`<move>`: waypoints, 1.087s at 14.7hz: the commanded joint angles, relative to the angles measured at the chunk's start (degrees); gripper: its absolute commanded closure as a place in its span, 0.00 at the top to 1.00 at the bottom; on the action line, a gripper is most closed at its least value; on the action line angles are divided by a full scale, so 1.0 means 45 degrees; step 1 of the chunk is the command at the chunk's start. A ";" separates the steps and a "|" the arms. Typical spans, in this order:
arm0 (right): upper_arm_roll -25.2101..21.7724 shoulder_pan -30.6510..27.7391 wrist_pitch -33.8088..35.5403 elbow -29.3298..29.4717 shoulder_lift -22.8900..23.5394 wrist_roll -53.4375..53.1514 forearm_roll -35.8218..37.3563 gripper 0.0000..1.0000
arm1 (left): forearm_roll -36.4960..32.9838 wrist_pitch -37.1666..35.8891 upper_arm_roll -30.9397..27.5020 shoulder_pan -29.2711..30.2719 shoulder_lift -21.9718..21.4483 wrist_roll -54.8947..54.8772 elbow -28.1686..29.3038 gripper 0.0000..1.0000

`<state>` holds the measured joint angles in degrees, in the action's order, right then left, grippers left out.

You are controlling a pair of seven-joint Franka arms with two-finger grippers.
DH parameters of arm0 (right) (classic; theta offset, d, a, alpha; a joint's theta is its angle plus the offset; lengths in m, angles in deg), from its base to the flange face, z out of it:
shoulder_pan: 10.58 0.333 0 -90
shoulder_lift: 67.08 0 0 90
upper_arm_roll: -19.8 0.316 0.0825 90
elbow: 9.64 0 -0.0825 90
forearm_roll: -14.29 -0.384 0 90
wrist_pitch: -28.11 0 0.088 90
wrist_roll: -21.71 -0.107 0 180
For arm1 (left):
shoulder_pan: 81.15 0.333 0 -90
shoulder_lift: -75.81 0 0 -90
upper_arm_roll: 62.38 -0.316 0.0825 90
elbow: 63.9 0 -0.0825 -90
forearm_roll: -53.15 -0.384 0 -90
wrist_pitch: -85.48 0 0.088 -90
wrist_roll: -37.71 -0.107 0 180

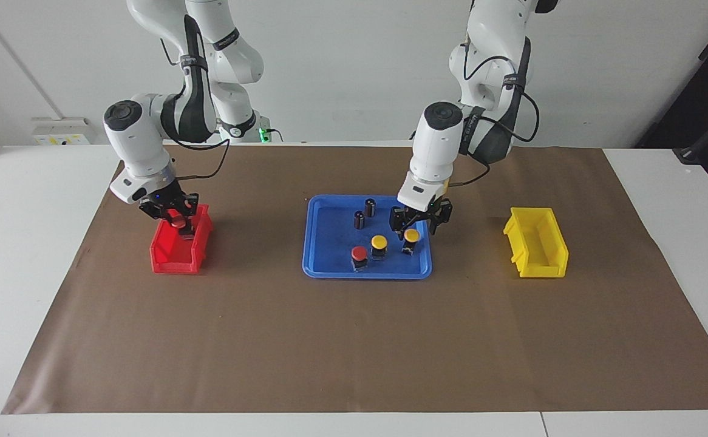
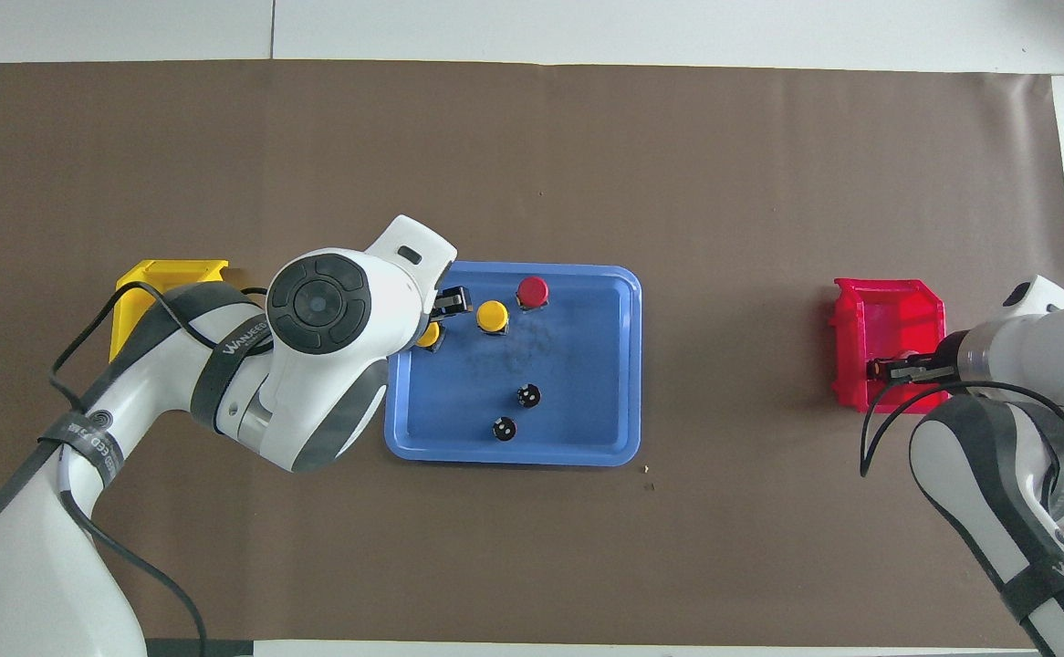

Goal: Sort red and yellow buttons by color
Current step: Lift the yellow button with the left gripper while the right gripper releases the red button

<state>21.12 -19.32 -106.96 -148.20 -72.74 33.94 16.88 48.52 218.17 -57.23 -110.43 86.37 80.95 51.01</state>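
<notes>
Brown paper (image 1: 354, 340) covers the middle of the white table (image 1: 20, 243), and a blue tray (image 1: 330, 267) sits at its centre in both views. On the tray, in the lower half of it in the facing view, stand three buttons: a red button (image 1: 359, 254) lowest, a yellow button (image 1: 379, 243) just beside it, and a second yellow button (image 1: 411, 236) toward the tray's right edge in that view.

Over this last one hangs the left gripper (image 1: 418, 226), its fingers spread to either side of the yellow cap; whether they touch it I cannot tell. In the overhead view the left arm hides part of this button (image 2: 429, 336).

Higher on the tray in the facing view stand two small dark cylinders (image 1: 364, 213), close together.

At centre left of the facing view sits a red bin (image 1: 175, 258). The right gripper (image 1: 175, 220) hangs over the bin's upper end, clamped on a second red button (image 1: 178, 221).

At centre right of that view lies a yellow bin (image 1: 536, 243), well apart from the tray.
</notes>
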 commanded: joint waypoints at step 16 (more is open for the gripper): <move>0.0332 0.1510 0.8352 0.9436 0.2368 -0.1209 -0.0748 0.63 | -0.0242 -0.0945 0.0047 -0.0114 0.0173 0.0995 -0.0178 0.02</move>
<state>22.37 -14.13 -73.79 -114.27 -66.52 31.40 15.40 48.52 217.89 -57.10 -110.74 87.81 83.21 52.18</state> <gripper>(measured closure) 0.383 0.586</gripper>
